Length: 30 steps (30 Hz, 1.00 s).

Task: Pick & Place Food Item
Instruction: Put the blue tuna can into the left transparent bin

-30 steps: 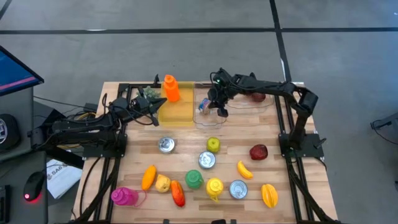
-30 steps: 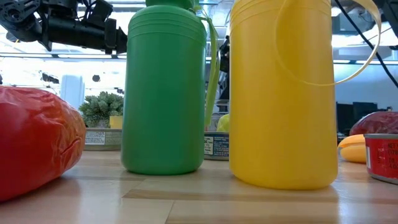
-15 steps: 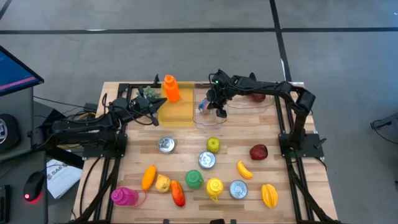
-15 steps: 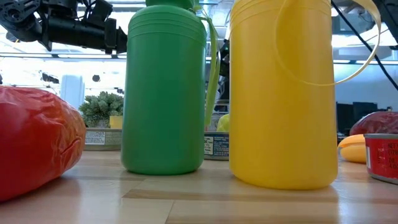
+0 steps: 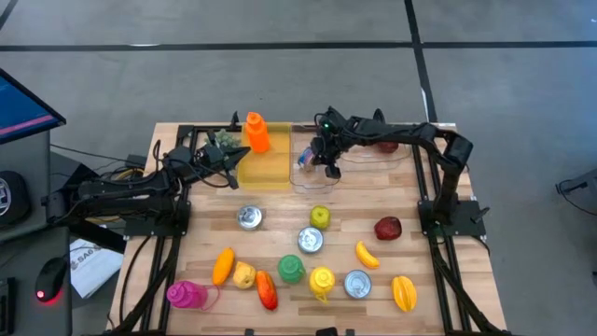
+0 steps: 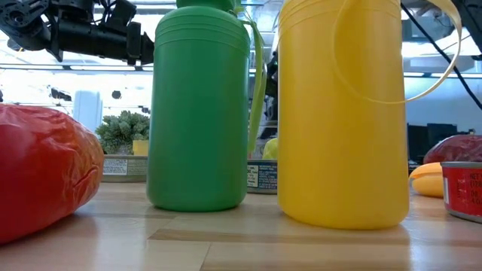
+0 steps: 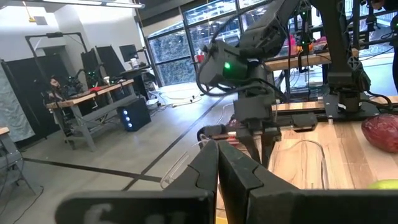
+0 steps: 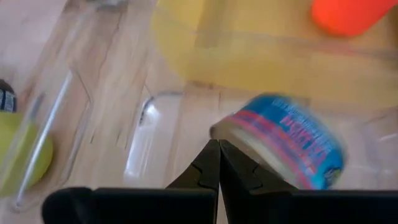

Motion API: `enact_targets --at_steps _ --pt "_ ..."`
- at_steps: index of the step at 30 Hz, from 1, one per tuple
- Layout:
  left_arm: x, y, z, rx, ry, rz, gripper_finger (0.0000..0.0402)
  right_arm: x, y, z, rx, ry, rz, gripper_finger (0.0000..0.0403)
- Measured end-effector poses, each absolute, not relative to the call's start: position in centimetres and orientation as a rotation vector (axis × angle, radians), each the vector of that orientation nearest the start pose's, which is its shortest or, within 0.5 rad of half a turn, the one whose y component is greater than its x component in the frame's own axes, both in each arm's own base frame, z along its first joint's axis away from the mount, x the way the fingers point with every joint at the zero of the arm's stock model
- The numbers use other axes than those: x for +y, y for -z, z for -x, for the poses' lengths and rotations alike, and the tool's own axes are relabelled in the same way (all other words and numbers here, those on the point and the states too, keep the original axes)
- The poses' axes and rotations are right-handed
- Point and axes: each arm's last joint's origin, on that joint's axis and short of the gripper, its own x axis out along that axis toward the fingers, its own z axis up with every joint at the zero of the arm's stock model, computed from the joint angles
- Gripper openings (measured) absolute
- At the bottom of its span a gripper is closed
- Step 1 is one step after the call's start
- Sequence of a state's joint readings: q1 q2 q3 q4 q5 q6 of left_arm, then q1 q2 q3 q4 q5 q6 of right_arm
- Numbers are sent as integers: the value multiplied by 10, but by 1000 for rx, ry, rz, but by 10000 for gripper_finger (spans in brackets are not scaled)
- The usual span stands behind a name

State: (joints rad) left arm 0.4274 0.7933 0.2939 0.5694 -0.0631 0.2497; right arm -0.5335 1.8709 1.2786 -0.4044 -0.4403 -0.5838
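Note:
A can with a blue and red label (image 8: 280, 149) lies on its side on the floor of a clear container (image 5: 359, 179), and also shows in the high view (image 5: 303, 157). My right gripper (image 8: 217, 146) is shut and hangs over that container, its tips just beside the can's rim; from above it shows by the can (image 5: 328, 166). My left gripper (image 5: 230, 176) is shut and waits by the yellow bin (image 5: 264, 168), touching nothing. My right gripper's shut fingertips (image 8: 219, 155) point down next to the can's rim (image 8: 217, 129). I cannot tell whether they touch it. The can rests on the container's floor.
An orange bottle (image 5: 256, 133) stands at the yellow bin's far side, and a dark red item (image 5: 387, 145) lies in another clear container, right of the can's. On the near half of the table are cans, a green apple (image 5: 320, 217), a banana (image 5: 367, 254), peppers, and a green bottle (image 6: 199, 105) and a yellow bottle (image 6: 343, 113).

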Motion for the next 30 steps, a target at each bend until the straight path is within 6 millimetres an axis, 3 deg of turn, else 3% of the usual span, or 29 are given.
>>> enact_targets --at_steps 13,22,30 --pt "74 -234 -158 -8 -497 -258 1 -191 -192 -339 835 -149 94 0" --pt "74 -234 -159 -8 -497 -258 1 -194 -180 -333 830 -121 100 0" --pt "74 -234 -159 -8 -497 -257 1 -194 -182 -340 774 -99 136 0"
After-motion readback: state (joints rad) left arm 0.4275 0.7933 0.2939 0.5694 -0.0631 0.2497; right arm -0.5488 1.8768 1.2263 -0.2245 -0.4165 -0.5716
